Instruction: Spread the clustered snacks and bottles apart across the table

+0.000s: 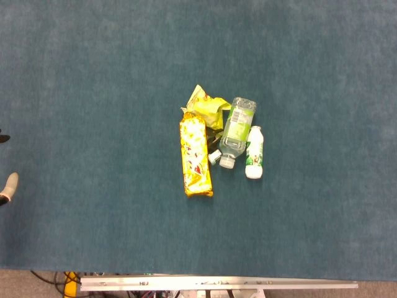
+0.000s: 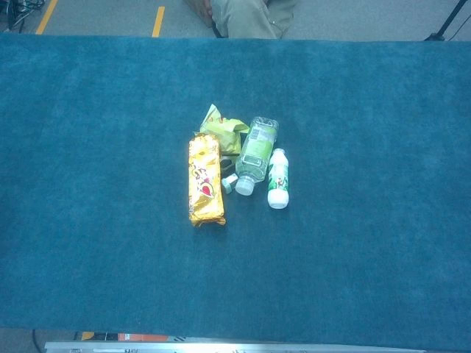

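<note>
Blue tabletop [image 1: 93, 74]: cluster at centre, yellow snack pack [image 1: 195, 158] lengthwise top-to-bottom. Only my left hand [image 1: 7, 186] shows, far left edge; grip unclear.

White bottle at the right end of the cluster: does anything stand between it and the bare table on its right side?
Nothing visible does. The white bottle lies at the cluster's right edge, and only bare table follows to its right. The clear bottle lies close on its left; whether they touch, I cannot tell.
</note>
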Controlling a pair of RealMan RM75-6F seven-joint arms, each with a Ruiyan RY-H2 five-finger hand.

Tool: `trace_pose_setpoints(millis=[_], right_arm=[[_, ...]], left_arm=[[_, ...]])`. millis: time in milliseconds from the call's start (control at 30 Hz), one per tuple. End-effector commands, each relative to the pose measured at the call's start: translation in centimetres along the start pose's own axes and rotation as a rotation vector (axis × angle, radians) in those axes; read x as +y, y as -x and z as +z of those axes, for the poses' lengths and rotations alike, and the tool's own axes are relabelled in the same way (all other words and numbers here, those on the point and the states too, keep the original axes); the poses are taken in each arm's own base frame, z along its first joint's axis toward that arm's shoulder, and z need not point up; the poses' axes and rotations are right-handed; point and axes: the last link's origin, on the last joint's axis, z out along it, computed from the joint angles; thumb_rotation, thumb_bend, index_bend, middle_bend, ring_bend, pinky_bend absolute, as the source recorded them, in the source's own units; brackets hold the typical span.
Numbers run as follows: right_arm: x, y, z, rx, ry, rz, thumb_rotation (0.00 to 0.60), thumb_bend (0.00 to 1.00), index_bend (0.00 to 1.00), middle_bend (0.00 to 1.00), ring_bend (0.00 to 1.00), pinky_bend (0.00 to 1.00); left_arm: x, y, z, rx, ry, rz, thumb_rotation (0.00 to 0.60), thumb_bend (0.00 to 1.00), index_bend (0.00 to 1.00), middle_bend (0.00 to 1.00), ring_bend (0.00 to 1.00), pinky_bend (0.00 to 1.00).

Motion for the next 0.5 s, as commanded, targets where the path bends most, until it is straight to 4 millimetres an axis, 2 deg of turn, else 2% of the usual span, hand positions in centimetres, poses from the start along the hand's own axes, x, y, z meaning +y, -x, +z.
trace_pose_setpoints(millis=[33, 267, 500], right_arm=[[0.0, 0.0, 0.0, -0.005, -0.006, -0.001, 0.6, 0.08, 0.26, 0.33, 0.28, 0.44], [-0.9, 0.0, 0.5, -0.037, -0.087, -0.038, 0.6, 0.08, 0.26, 0.33, 0.28, 0.44], [-3.9, -0.3, 2.6, -0.076, -0.287, -0.165, 0.6, 0.08, 0.26, 0.33, 0.28, 0.44]], left_arm=[[0.0, 0.0, -0.1, 0.001, -0.003, -0.001, 0.6, 0.31, 0.25, 0.23, 0.05, 0.13], [0.1, -0.3, -0.2, 0.007, 0.001, 0.003, 0.6, 0.31, 0.25, 0.23, 0.05, 0.13], [0.0, -0.5, -0.4, 0.013, 0.003, 0.003, 0.6, 0.31, 0.25, 0.23, 0.05, 0.13]])
